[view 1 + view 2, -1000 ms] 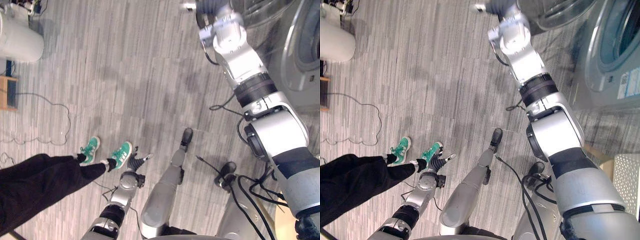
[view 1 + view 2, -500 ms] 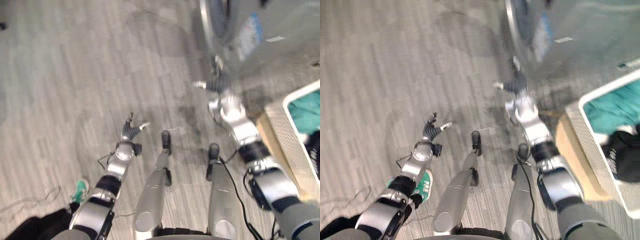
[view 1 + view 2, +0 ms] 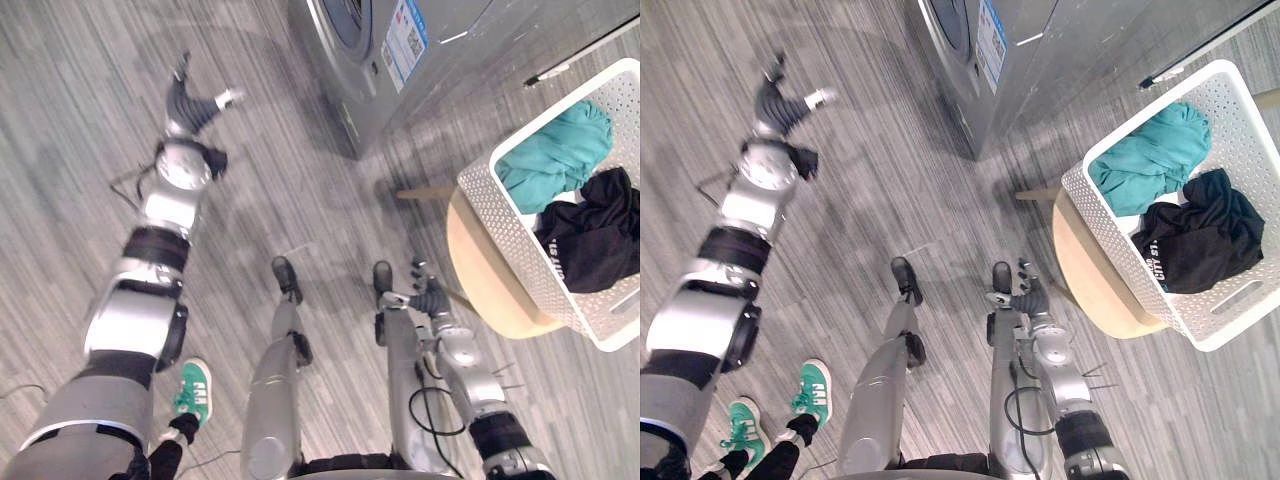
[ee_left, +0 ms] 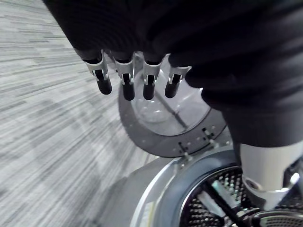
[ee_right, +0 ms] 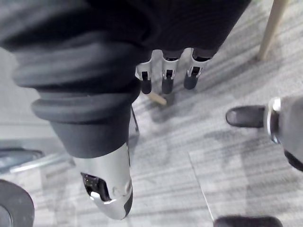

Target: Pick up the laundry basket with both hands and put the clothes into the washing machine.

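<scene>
We see bright, even indoor light on the grey striped floor [image 3: 60, 150]. Soft shadows pool beside the silver-grey washing machine [image 3: 450, 70] and under the round pale wooden stool [image 3: 490, 290]. Faint glare streaks the machine's round glass door [image 4: 161, 113].

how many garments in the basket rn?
2. A teal garment lies in the laundry basket at the end nearer the washing machine; a black garment beside it. More may be hidden underneath.

The laundry basket [image 3: 502, 238], with clothes [image 3: 560, 160] in it, sits on a stool [image 3: 482, 275] right of the washing machine [image 3: 365, 75].
</scene>
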Robot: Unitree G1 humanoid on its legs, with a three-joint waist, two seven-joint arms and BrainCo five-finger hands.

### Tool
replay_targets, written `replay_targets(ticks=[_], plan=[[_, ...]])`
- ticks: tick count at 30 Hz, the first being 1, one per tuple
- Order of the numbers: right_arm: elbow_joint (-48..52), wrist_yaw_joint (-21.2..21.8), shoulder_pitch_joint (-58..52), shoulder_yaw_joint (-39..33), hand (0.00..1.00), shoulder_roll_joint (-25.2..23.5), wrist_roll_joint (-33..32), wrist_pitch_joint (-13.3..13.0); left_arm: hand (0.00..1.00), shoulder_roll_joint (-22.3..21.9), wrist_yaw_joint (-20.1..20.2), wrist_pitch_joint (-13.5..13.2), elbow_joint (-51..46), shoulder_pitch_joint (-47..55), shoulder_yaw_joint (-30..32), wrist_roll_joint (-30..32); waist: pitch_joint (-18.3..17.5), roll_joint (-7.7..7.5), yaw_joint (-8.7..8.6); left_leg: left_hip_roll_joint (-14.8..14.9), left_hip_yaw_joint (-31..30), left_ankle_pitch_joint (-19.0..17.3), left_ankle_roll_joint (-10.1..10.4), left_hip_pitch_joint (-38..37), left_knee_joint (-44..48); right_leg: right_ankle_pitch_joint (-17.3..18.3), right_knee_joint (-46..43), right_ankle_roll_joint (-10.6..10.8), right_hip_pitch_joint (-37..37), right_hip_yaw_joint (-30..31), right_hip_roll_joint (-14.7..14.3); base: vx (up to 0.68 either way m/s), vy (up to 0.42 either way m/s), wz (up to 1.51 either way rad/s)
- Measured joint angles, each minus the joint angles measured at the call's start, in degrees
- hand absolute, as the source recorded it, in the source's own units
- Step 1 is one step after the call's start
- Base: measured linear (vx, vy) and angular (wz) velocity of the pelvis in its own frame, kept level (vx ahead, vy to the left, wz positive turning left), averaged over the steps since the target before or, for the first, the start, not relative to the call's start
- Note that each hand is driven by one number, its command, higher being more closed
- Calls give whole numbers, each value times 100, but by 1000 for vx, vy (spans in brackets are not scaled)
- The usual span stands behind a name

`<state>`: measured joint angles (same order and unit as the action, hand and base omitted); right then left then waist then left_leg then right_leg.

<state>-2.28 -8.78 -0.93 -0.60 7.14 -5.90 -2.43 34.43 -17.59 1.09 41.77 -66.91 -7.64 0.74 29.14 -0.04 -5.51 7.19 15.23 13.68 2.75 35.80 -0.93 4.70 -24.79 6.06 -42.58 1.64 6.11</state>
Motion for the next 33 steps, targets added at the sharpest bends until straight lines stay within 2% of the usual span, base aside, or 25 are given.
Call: replay_targets(ticks=[3, 8, 11, 15, 27, 33], plan=[[202, -5, -88, -10, 0, -10, -25, -113, 0, 21, 0, 87, -1, -19, 170, 25, 1, -1, 28, 25, 155, -45, -54, 42, 76, 0, -1, -1, -3, -14, 5, 87, -7, 0], [506, -83, -336, -72, 0, -55, -33, -182, 0, 25, -1, 88, -48, -69, 230, 157, 2, -5, 102, 83, 332, -237, -19, 95, 207, 1, 4, -1, 0, -20, 10, 60, 4, -1], [618, -112, -511, -146, 0, -118, -35, -269, 0, 25, -4, 88, -74, -70, 367, 222, 3, -14, 95, 136, 470, -282, -57, 161, 309, 1, 27, -1, 1, -56, 24, 42, 9, 4], [619, -119, -612, -187, 0, -165, -35, -292, 0, 24, -3, 98, -73, -66, 378, 323, 3, -144, 87, 168, 480, -288, -66, 180, 337, 1, 65, -1, 21, -109, 20, 44, -7, 2], [839, -130, -715, -313, 0, -229, -80, -415, 0, 24, -16, 129, -69, -59, 388, 626, -6, -165, 83, 224, 548, -379, -93, 251, 540, -5, 152, -7, 54, -85, 4, 30, -14, -1], [1059, -130, -815, -310, 0, -228, -204, -561, 0, 27, -235, 309, -60, -67, 514, 919, -13, -220, 88, 371, 637, -412, -107, 362, 648, -214, 456, -19, 58, 2, -130, 21, -26, -16]])
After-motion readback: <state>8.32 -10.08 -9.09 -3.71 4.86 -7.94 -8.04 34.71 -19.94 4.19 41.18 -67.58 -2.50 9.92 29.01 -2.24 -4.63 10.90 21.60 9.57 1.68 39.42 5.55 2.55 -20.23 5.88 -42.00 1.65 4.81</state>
